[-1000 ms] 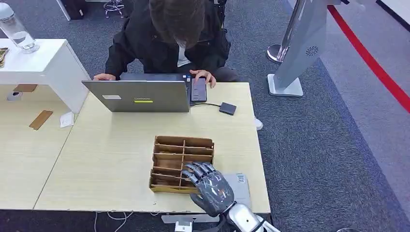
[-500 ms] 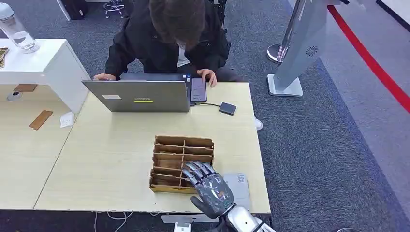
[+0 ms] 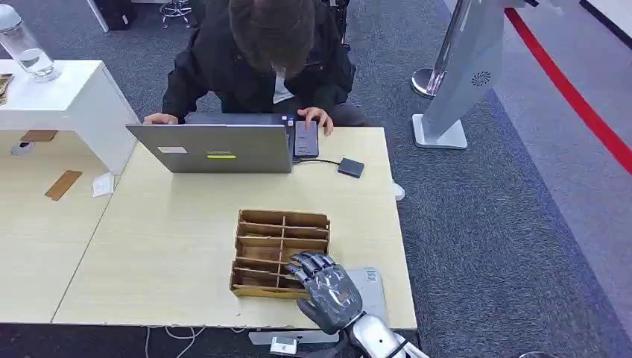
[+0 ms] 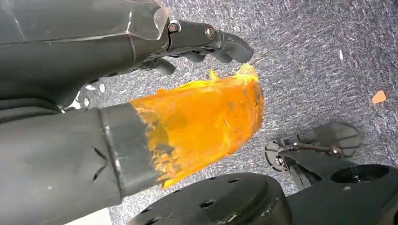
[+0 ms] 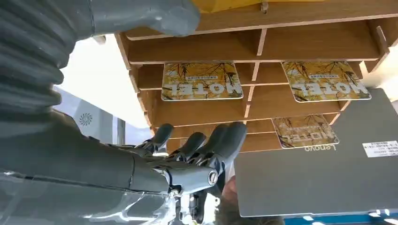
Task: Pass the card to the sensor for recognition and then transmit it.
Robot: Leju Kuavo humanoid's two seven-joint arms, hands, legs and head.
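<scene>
Item 1. Right hand (image 3: 328, 289): at the near edge of the desk (image 3: 179, 246), palm down, hovering over the near right corner of the card rack (image 3: 277, 250). Fingers (image 5: 220, 140) slightly apart and gently curled, holding nothing; their tips point across the rack toward the far side of the desk.

Item 2. Left hand (image 4: 206, 40): hangs beside the robot's body above the carpet, far from the desk. Fingers curl inward with nothing visible in them.

Item 3. Grey flat device (image 3: 370, 287): lies on the desk just right of the rack, partly under the right hand. Probably the sensor; this cannot be confirmed.

Item 4. Card rack: wooden, divided into two columns of shallow slots.

Item 5. Cards (image 5: 202, 80): at least three printed hotel cards lie in the slots, seen from the right wrist. Each lies with its long axis across the rack, running along its slot. One sits between the thumb and the fingers; the others sit further off.

Judgement: the right hand is by far the nearer and should make the pick; it must go down into a slot to reach a card.

Item 6. Laptop (image 3: 212, 148), phone (image 3: 306, 139) and small dark box (image 3: 351, 167) on a cable: far edge of the desk.

Item 7. Person (image 3: 261, 60): seated behind the laptop, one hand at the phone.
</scene>
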